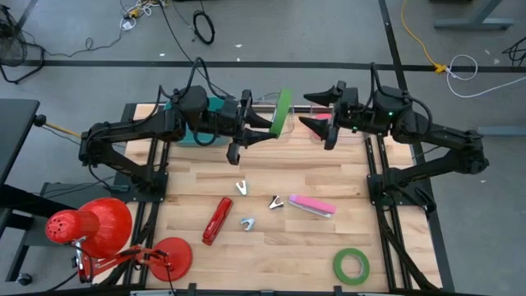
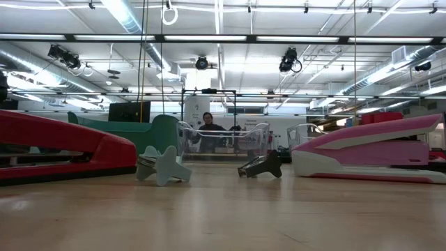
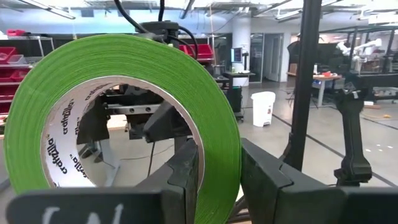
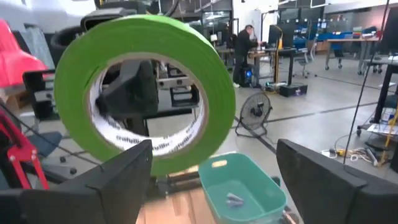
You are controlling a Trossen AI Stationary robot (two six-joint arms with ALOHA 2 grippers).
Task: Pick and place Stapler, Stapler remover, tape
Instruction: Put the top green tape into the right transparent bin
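Because the green tape roll [image 1: 283, 112] is clamped on edge through its wall by the left gripper [image 1: 265, 125], it is held upright above the table's far edge, near the clear bin [image 1: 302, 108]. The right gripper [image 1: 322, 120] is spread wide just beside the roll, gripping nothing. The teal bin [image 4: 241, 186] is seen beneath, judged a likely destination.

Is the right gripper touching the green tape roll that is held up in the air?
Apart. In the right wrist view, the right gripper is open, and the green tape roll stands beyond its fingers. The left gripper holds the roll's rim.
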